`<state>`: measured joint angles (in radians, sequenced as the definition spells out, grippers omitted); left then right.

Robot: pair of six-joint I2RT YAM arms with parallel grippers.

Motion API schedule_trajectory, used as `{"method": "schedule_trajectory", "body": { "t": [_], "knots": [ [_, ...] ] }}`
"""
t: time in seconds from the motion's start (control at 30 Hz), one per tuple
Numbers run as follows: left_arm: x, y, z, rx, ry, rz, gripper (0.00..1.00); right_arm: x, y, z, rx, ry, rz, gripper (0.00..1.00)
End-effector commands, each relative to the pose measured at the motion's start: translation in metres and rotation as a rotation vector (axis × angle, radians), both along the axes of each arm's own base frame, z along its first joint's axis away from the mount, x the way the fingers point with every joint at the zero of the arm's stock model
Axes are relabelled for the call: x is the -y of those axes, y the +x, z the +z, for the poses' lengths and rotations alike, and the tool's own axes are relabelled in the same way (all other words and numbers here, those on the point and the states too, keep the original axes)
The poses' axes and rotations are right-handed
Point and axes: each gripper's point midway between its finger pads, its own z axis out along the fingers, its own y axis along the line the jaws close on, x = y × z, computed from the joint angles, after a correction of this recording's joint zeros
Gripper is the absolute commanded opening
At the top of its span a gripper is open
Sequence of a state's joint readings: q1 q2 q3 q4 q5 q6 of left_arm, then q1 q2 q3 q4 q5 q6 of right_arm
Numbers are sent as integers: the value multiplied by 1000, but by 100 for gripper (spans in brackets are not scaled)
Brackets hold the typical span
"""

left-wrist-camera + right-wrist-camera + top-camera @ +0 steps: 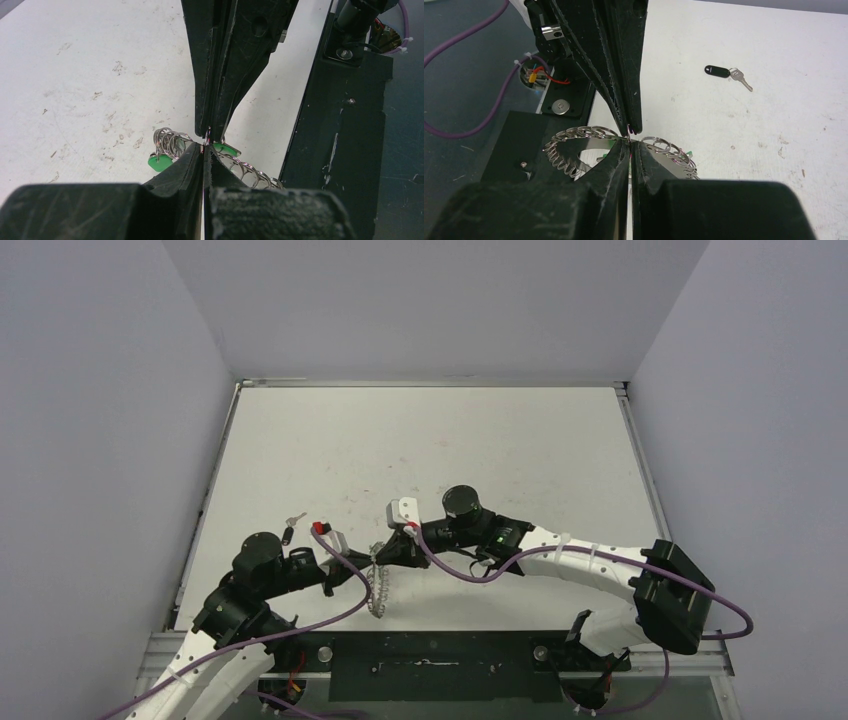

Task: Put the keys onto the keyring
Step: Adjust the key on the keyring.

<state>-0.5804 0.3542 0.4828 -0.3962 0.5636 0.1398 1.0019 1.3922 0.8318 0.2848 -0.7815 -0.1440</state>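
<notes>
To the left of the keyring (378, 590) and apart from it, a silver key (297, 518) with a black tag lies on the table (450, 440). Just left of the keyring, the left gripper (205, 150) has its jaws pressed together on the scalloped rim. The keyring stands on edge between both grippers. The green-headed key (159, 163) sits at the keyring's rim beside the left fingertips. Just right of the keyring, the right gripper (630, 144), jaws likewise together, pinches the same stretch of rim, tip to tip with the left.
</notes>
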Motion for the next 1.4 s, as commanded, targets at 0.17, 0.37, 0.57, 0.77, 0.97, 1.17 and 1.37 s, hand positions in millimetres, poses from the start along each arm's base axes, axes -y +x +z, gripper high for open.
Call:
{"method": "schedule_trajectory", "body": {
  "t": [0.17, 0.37, 0.57, 0.77, 0.97, 1.17, 1.37],
  "knots": [
    [5, 4, 29, 93, -82, -7, 32, 20, 13, 13, 63, -170, -59, 0],
    [10, 9, 34, 96, -138, 3, 38, 50, 15, 5, 55, -338, -128, 0],
    [25, 12, 41, 66, -239, -38, 38, 73, 11, 6, 38, -445, -155, 0],
    [48, 21, 29, 39, -305, -89, 31, 86, 8, 12, 54, -475, -149, 0],
    [77, 11, 12, 67, -262, -200, 30, 88, 6, 16, 46, -455, -143, 0],
    [93, 0, 11, 108, -280, -279, 29, 87, 5, 15, 36, -455, -136, 0],
    [98, 0, 8, 112, -276, -287, 23, 85, 5, 19, 39, -444, -135, 0]
  ]
}}
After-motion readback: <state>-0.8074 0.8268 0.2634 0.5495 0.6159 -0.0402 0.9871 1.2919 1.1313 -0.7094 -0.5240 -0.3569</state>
